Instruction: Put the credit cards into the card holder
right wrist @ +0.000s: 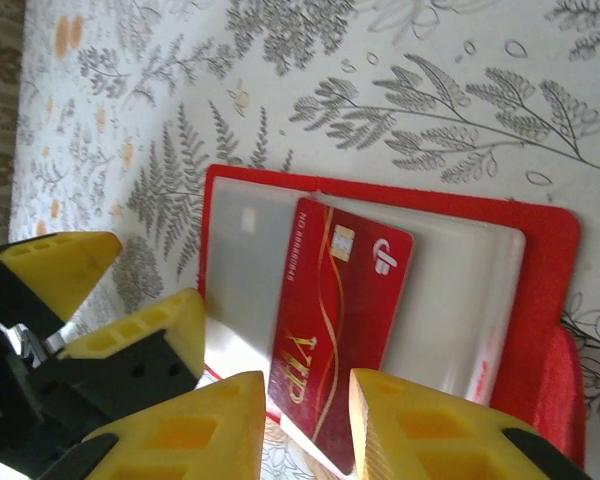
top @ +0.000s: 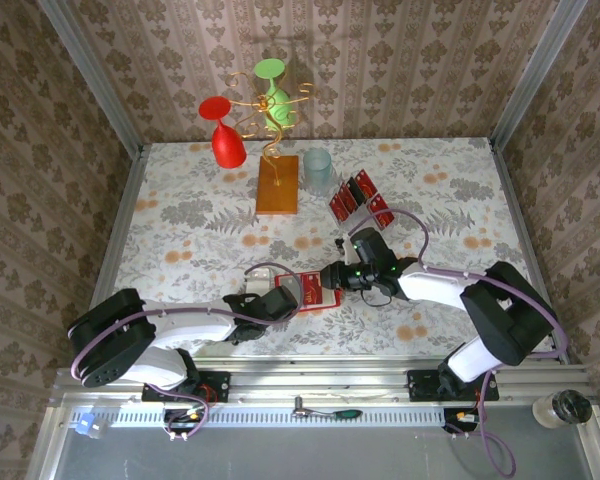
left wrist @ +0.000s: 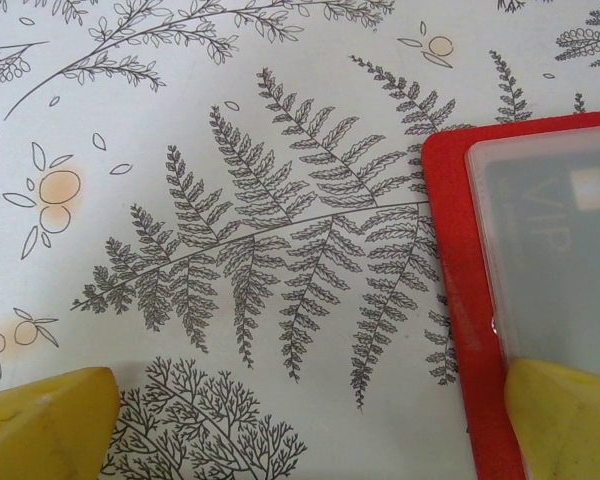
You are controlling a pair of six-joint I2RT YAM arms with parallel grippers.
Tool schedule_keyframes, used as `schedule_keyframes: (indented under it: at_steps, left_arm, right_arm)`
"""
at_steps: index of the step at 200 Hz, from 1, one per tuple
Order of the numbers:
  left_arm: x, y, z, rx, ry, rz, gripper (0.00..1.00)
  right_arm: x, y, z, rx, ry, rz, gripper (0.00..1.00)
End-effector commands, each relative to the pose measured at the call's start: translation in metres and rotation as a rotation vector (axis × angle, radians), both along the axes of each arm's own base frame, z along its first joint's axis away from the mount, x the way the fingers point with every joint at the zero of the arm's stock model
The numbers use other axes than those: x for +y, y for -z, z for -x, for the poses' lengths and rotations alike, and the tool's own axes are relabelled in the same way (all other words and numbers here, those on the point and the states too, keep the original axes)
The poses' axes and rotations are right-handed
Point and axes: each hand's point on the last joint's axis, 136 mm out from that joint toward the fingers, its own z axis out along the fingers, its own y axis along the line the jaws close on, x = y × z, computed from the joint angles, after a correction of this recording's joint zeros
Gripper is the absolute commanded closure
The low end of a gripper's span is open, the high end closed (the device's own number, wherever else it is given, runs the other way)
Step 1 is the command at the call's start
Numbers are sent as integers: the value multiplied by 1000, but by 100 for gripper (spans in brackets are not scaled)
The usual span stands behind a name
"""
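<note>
You have one small red credit card (right wrist: 340, 320) seemingly only part-way into the open flat red card holder (right wrist: 552, 290), near centre. Your right gripper (right wrist: 315, 420) straddles it, grip unclear; left gripper (left wrist: 310, 420) gapes. Other red cards (top: 346, 204) wait farther off.

Three walls, back (top: 380, 70), left (top: 30, 150) and right (top: 580, 150), all carry brown damask wallpaper. Grey metal corner posts (top: 90, 75) run up where the walls meet. The table is covered with a white cloth (top: 180, 220) printed with grey ferns and small orange fruit. A slotted aluminium rail (top: 320, 385) runs along the near edge, with a grey ledge (top: 330, 450) below it. Lighting is even and bright from above. Soft shadows (top: 280, 45) fall on the back wall.
</note>
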Motion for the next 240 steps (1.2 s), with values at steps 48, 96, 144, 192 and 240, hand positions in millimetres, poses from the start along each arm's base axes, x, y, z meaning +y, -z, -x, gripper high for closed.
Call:
schedule_keyframes:
  at_steps: [48,96,144,192,240]
  left_arm:
    - [10,2,4,-1,-15,-21,0]
    - [10,2,5,-1,-15,-21,0]
    - [10,3,5,-1,-16,-20,0]
    - [10,3,5,0,-15,-16,0]
    - [9,3,5,0,-14,-15,0]
  right_arm:
    - [2,12,-13,12,2,60,73]
    - [2,18,-26,18,32,108,74]
    - [-1,30,-23,46,41,130,74]
    - [5,33,-21,59,21,118,81]
    - [12,33,-19,66,-2,103,88]
